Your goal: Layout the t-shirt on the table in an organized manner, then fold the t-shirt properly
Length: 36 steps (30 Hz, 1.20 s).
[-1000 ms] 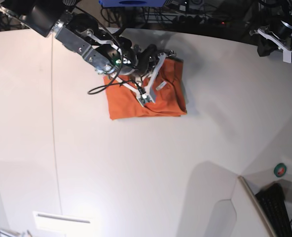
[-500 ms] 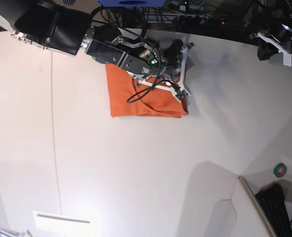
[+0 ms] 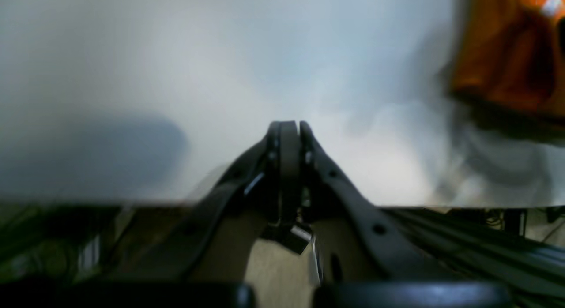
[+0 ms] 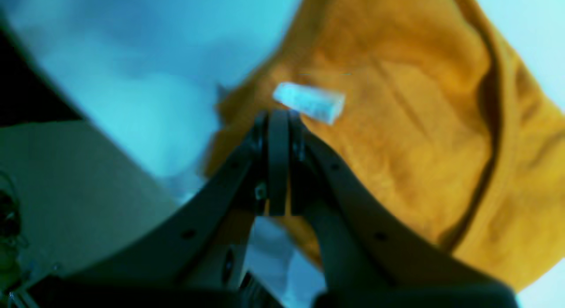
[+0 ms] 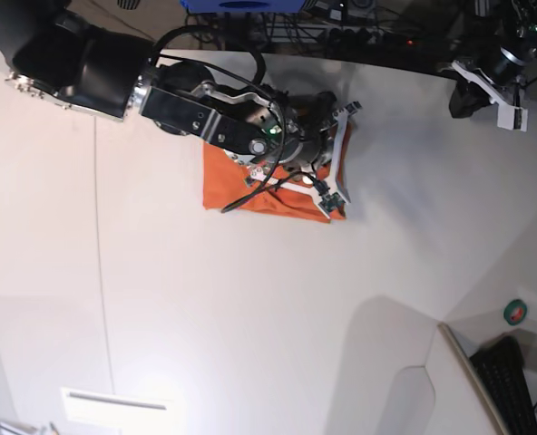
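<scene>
Orange cloth: t-shirt (image 5: 250,186), lay as a compact rectangle on the far middle of the white table (image 5: 250,308), largely covered by the right arm; looked already folded rather than spread flat, judging by its small squared outline.
White tag: neck tag (image 4: 309,103), showed on the upper layer in the right wrist view, just beyond the fingertips.
Right jaws: right gripper (image 4: 278,118), pressed fully together with nothing between them; hovered over or rested on the cloth near the tag, contact not clear through the blur; probably placed there to smooth or press the fold, not to pick up.
Left jaws: left gripper (image 3: 287,127), also fully closed and empty; moving at the far right of the table, well apart from the shirt, likely to leave room for the other arm.
Shirt edges: near edge straight, left edge straight; right near corner partly hidden under the gripper's white frame; far edge hidden by the arm.
Open room: broad bare table near and left of the shirt, past the thin dark seam (image 5: 101,272); bare table also to the right.
Clutter: green-and-red roll (image 5: 516,313) and black keyboard (image 5: 509,381) at the near right, well clear of any likely sweep.
</scene>
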{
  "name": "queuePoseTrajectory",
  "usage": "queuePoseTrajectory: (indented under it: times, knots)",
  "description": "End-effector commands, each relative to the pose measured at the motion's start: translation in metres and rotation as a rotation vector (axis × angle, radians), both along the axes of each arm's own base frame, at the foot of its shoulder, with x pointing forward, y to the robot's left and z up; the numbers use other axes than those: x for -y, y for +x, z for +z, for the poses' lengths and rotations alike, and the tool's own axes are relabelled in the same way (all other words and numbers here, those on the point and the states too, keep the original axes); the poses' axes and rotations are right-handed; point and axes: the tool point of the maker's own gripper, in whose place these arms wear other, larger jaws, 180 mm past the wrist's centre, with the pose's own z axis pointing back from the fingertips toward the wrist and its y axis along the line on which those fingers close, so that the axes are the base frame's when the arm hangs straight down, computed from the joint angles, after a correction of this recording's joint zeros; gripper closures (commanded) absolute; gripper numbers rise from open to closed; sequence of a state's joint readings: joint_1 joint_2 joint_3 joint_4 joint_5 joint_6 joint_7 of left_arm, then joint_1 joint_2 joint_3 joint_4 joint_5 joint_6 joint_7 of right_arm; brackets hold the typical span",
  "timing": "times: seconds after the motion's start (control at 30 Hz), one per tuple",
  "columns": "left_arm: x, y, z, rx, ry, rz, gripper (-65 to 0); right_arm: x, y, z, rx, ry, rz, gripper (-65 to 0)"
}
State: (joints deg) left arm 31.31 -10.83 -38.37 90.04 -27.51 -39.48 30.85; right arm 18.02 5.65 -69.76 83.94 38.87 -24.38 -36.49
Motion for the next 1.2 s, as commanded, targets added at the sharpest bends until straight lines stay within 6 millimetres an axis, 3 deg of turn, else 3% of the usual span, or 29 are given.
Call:
queuePoseTrajectory:
  times: [0.0, 0.13, 0.23, 0.27, 0.4, 0.5, 0.53, 0.6, 0.8, 0.97, 1.1, 1.17]
  knots:
    - [0.002, 0.007, 0.012, 0.046, 0.001, -0.010, 0.0, -0.010, 0.000, 0.017, 0.015, 0.046, 0.017, 0.0]
    - [0.011, 0.026, 0.030, 0.113, 0.014, -0.038, 0.0, -0.004, -0.013, 0.024, -0.032, 0.022, 0.053, 0.0]
    - [0.018, 0.037, 0.033, 0.066, 0.035, -0.074, 0.0, 0.026, 0.012, 0.031, -0.035, 0.039, -0.084, 0.0]
    - [0.021, 0.042, 0.033, 0.046, 0.040, -0.085, -5.4, 0.041, 0.020, 0.033, -0.034, 0.045, -0.137, 0.0]
    - [0.032, 0.065, 0.036, 0.036, 0.031, -0.105, -37.4, 0.087, 0.038, 0.040, -0.029, 0.075, -0.287, 0.0]
    - [0.071, 0.079, 0.033, 0.047, -0.012, -0.210, -56.3, 0.112, 0.038, 0.036, -0.028, 0.050, -0.328, 0.0]
    - [0.084, 0.080, 0.030, 0.043, -0.027, -0.246, -59.9, 0.119, 0.037, 0.033, -0.030, 0.035, -0.333, 0.0]
    - [0.102, 0.087, 0.029, 0.047, -0.050, -0.294, -61.7, 0.126, 0.032, 0.028, -0.039, 0.016, -0.334, 0.0]
    - [0.149, 0.101, -0.001, -0.011, -0.169, -0.363, -61.7, 0.142, 0.015, 0.013, -0.071, -0.025, -0.341, 0.0]
    - [0.160, 0.107, -0.023, -0.066, -0.220, -0.365, -61.7, 0.151, 0.006, 0.006, -0.093, -0.039, -0.360, 0.0]
    - [0.174, 0.110, -0.036, -0.115, -0.254, -0.372, -61.2, 0.169, 0.010, 0.014, -0.085, -0.011, -0.443, 0.0]
    - [0.176, 0.111, -0.044, -0.147, -0.259, -0.345, -55.8, 0.175, 0.015, 0.024, -0.050, 0.025, -0.486, 0.0]
